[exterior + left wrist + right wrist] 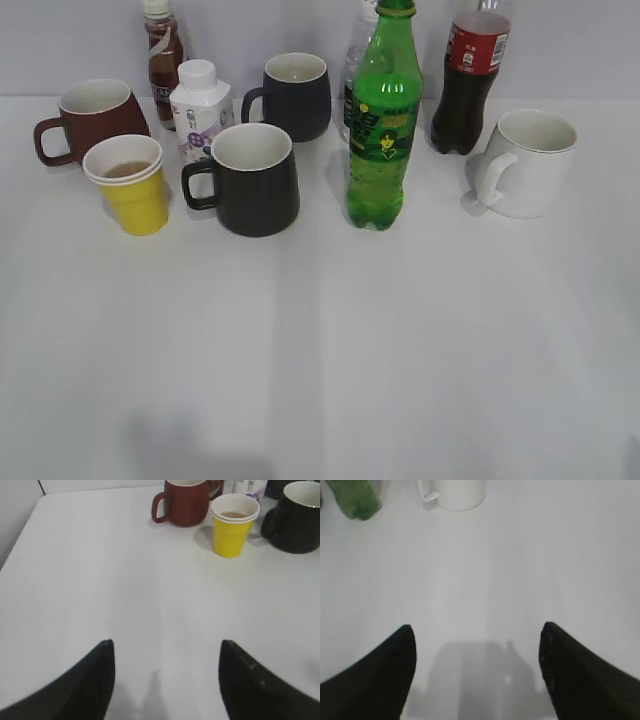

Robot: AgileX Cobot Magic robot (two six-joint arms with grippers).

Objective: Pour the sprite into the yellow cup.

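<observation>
The sprite (381, 120), a tall green bottle with its cap on, stands upright mid-table; its base shows at the top left of the right wrist view (354, 497). The yellow cup (133, 185) stands upright at the left, with some brownish liquid inside; it also shows in the left wrist view (232, 525). My left gripper (165, 647) is open and empty over bare table, well short of the cup. My right gripper (476, 630) is open and empty over bare table, short of the bottle. Neither gripper shows in the exterior view.
Around them stand a brown mug (92, 117), two dark mugs (252, 178) (294, 95), a white mug (527, 162), a white milk bottle (199, 108), a brown tea bottle (163, 55), a clear bottle (357, 60) and a cola bottle (470, 80). The white table (320, 350) stretches toward me.
</observation>
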